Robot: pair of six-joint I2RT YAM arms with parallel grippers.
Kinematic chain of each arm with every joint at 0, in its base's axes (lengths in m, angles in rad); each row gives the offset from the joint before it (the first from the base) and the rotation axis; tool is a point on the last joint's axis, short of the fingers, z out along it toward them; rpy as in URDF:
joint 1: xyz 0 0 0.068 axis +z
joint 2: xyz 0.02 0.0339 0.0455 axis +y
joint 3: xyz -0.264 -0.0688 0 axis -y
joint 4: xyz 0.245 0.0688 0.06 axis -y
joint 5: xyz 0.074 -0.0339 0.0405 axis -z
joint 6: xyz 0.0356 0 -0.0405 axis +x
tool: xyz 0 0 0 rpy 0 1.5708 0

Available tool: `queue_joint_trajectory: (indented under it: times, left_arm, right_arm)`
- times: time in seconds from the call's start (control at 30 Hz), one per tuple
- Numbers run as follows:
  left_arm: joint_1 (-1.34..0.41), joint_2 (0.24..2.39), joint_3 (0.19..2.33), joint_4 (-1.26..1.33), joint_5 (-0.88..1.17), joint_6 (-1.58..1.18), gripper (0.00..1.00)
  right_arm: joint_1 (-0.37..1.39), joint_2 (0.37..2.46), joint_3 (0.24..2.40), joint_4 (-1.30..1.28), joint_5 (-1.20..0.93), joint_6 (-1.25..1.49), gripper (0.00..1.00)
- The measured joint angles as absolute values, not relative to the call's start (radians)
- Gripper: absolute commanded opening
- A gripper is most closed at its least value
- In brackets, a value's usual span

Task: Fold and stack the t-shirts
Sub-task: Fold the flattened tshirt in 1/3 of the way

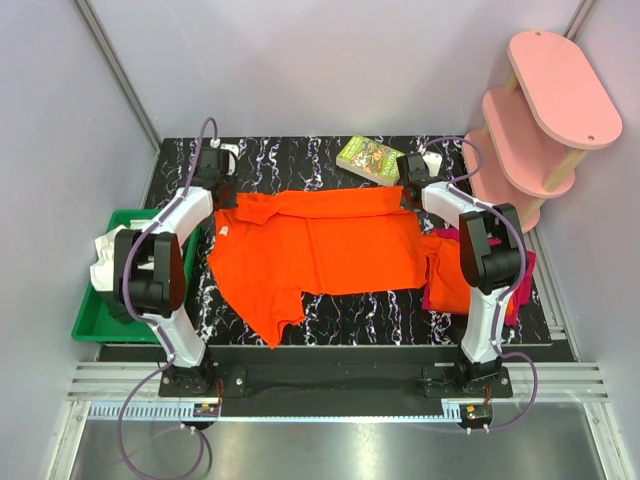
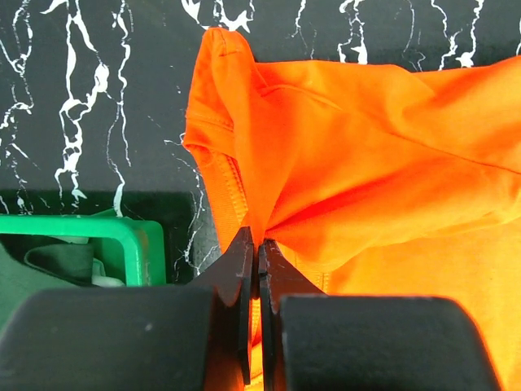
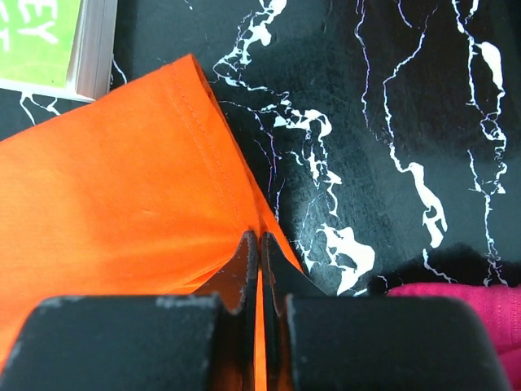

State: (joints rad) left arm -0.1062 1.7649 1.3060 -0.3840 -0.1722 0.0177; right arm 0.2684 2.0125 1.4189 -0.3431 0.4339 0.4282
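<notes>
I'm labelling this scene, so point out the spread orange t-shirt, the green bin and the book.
orange t-shirt (image 1: 320, 250): top external view, middle of its spread body.
green bin (image 1: 88, 318): top external view, bare floor by its near left corner.
book (image 1: 370, 158): top external view, middle of its cover.

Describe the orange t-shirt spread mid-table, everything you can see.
The orange t-shirt is bright, soft-looking cloth with stitched hems. It lies spread and wrinkled on the black marbled table, with one sleeve trailing toward the near-left. The left gripper and right gripper each have jaws shut on its far edge, one at each far corner.
</notes>
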Motion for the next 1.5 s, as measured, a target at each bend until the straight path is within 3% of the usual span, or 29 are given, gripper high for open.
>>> queue_joint_trajectory:
  times: [1.07, 1.1, 1.17, 1.2, 1.3, 1.33, 1.37, 1.5]
  left_arm:
    - [-0.11, 1.869, 1.282, -0.445, -0.181, 0.019, 0.01]
    - [-0.11, 1.874, 1.282, -0.448, -0.181, 0.019, 0.17]
    - [-0.11, 1.877, 1.282, -0.454, -0.179, 0.019, 0.37]
    - [-0.11, 1.877, 1.282, -0.456, -0.178, 0.023, 0.64]
    - [-0.11, 1.868, 1.278, -0.45, -0.167, 0.028, 0.93]
    - [-0.11, 1.858, 1.271, -0.447, -0.162, 0.026, 0.99]
    - [-0.11, 1.845, 1.266, -0.448, -0.158, 0.024, 0.99]
    - [-0.11, 1.779, 1.268, -0.446, -0.138, 0.016, 0.99]
  right_arm:
    - [0.245, 2.083, 1.46, -0.456, 0.43, 0.558, 0.0]
    - [0.243, 2.083, 1.461, -0.457, 0.427, 0.559, 0.1]
    - [0.242, 2.083, 1.462, -0.458, 0.424, 0.559, 0.28]
    - [0.242, 2.083, 1.462, -0.456, 0.425, 0.559, 0.43]
    - [0.242, 2.07, 1.444, -0.436, 0.426, 0.54, 0.63]
    - [0.242, 2.063, 1.438, -0.436, 0.423, 0.521, 0.72]
    - [0.243, 2.062, 1.438, -0.435, 0.422, 0.52, 0.75]
    - [0.268, 2.058, 1.464, -0.432, 0.414, 0.475, 0.79]
